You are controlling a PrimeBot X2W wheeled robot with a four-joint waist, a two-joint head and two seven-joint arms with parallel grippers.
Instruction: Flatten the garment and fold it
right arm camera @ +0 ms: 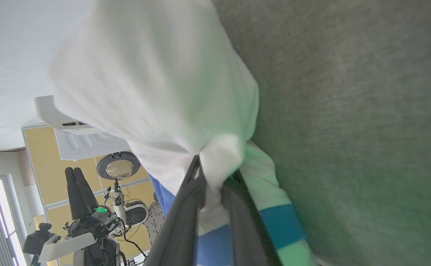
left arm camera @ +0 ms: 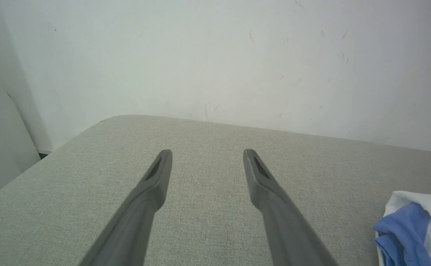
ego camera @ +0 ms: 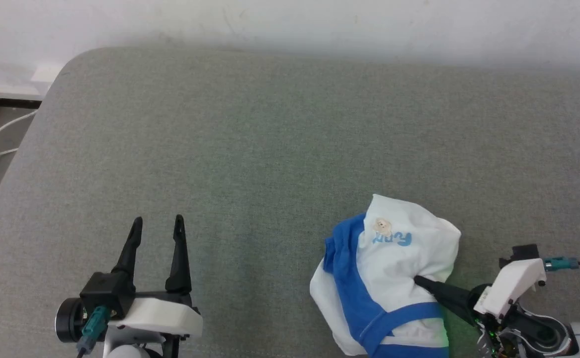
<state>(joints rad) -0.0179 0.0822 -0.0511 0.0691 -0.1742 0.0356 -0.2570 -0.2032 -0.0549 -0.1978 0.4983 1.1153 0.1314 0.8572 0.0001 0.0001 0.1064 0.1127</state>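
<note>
We find the garment (ego camera: 394, 278) bunched in a crumpled heap on the grey padded surface (ego camera: 250, 139). White cloth lies outermost, a bright blue band crosses the near part, and blue lettering with a small print sits on the upper face. The right gripper (ego camera: 419, 281) enters the garment from its right side. In the right wrist view, its two dark fingers (right arm camera: 180, 221) are pressed together on a fold of white cloth, which bulges above the fingertips. The left gripper (ego camera: 158, 221) stands well apart from the garment, to its left, with fingers spread, pinching nothing, over bare padding. In the left wrist view, the garment's blue-and-white edge lies to the right of those fingers. Beyond the garment, past the surface's far edge, runs a pale wall (ego camera: 319, 20). Far to the left of the garment, off the surface's rounded corner, a white cable (ego camera: 1, 134) shows.
</note>
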